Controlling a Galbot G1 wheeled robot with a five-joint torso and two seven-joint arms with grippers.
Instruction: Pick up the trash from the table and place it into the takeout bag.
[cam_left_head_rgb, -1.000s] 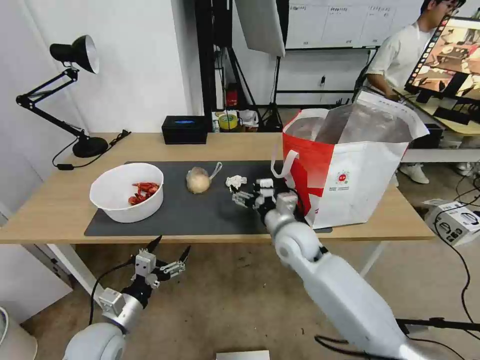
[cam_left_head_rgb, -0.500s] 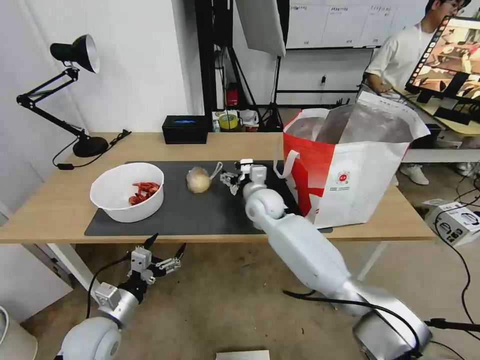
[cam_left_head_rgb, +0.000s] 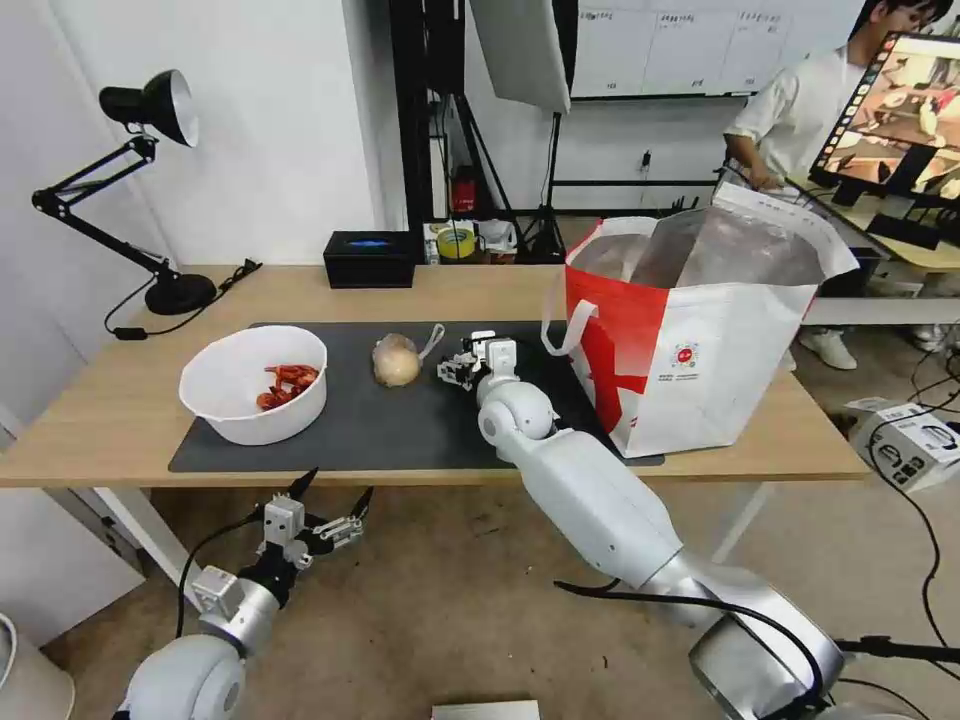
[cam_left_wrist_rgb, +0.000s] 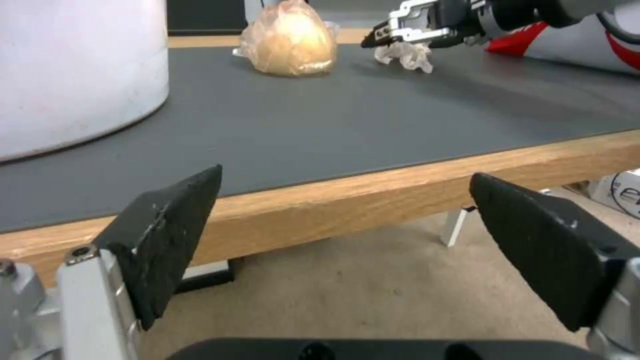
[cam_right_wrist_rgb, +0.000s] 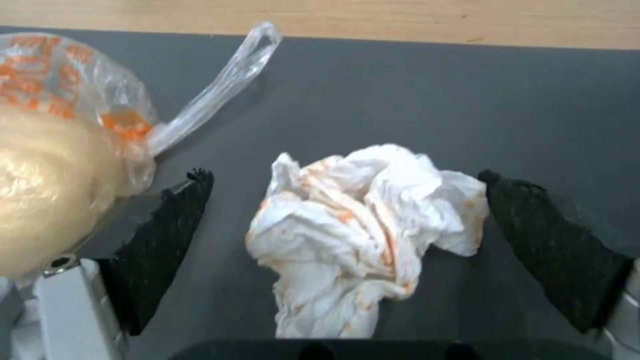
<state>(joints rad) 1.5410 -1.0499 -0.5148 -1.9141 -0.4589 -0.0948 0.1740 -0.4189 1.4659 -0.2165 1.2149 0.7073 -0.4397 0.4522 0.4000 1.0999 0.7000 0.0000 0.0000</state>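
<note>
The right gripper hung low over the dark mat of the table, its two black pads spread wide with the crumpled tissue lying squarely between them. In the right wrist view the tissue sat on the mat with one pad just off either side, neither yet touching it. The wad looked slightly elongated, its long axis running roughly across the jaws rather than along the line of the arm, so the pads faced its narrower flanks; a straight closing seemed enough to catch it.

From the head view, the right gripper stood just right of the knotted bag, whose beige lump rested close beside one pad. That nearness looked like the main risk: the pad on that side might snag the bag's loose tail.

The takeout bag stood open at the right end of the table, near the working arm. The white bowl with its red shells sat at the left of the mat.

The left gripper waited below the near edge of the table, its jaws open and empty.
</note>
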